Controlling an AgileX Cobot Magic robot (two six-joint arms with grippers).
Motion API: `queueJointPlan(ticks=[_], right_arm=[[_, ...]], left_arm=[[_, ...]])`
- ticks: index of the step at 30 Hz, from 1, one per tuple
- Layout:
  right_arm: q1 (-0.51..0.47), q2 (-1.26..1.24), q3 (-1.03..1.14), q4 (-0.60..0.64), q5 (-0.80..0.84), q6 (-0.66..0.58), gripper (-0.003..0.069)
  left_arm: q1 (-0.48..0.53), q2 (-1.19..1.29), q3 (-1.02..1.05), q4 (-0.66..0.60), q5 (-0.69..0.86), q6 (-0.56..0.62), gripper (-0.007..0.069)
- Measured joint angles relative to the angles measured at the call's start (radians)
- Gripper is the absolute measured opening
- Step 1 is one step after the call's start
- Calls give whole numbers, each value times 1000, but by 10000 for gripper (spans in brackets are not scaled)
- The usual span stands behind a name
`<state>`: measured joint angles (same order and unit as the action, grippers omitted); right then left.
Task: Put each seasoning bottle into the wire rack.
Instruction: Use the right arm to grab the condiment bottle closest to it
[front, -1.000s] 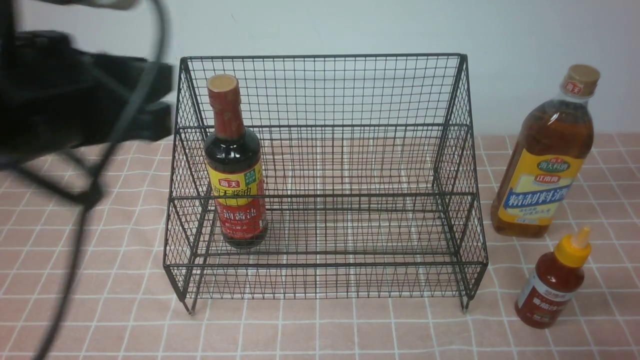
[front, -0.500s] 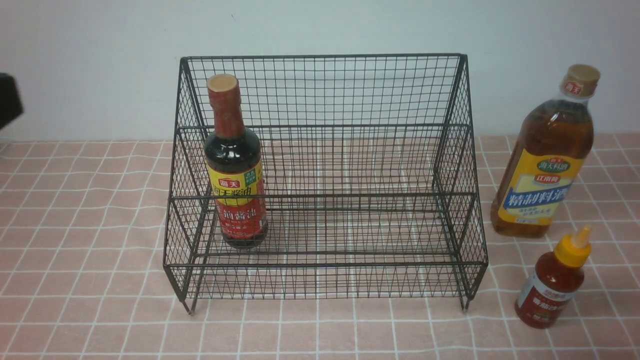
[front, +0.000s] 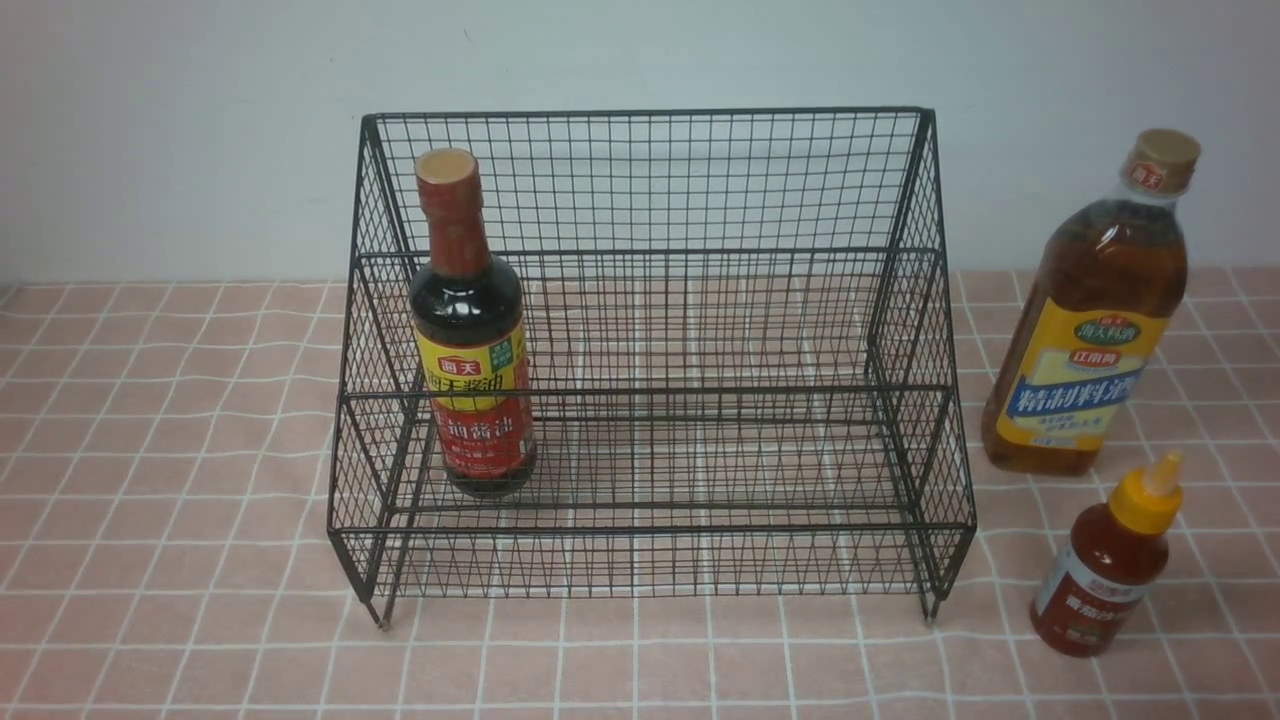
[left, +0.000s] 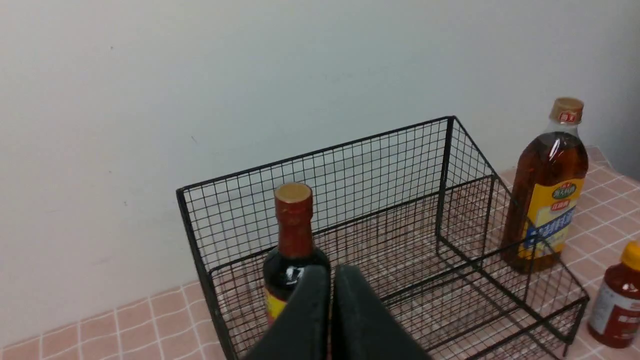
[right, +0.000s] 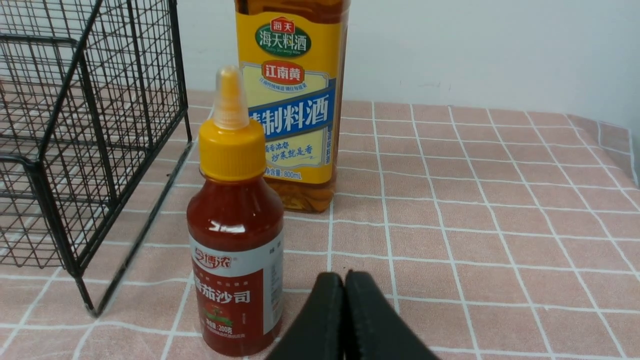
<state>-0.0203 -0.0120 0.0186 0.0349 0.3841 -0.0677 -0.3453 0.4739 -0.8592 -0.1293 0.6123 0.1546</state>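
While my left gripper and right gripper sit clenched on nothing, the dark soy bottle stands upright inside the wire rack by its left side, tiers open toward the front; the amber bottle and red sauce bottle stand outside its right edge.

front overview, two wrist views aside, wire rack in all three

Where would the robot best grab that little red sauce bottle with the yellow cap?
Probably around the round body of the small red sauce bottle, below its tapering yellow cap, coming from the front: it stands upright, with the tall amber bottle behind it.
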Motion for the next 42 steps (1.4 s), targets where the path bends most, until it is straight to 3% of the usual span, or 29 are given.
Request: queueJointPlan(ticks=[5,11,16,42], right_arm=[[0,0,0,0,0,0,-15],[0,0,0,0,0,0,-15],[0,0,0,0,-1,0,-15],[0,0,0,0,-1,0,-15]], left_arm=[[146,-217,337,9,-185,6,-7],[294,-449,698,16,-279,8,-7],[311,-485,881,47,-254,4,-7],[262,-486,885,91,-228,-1,-7]])
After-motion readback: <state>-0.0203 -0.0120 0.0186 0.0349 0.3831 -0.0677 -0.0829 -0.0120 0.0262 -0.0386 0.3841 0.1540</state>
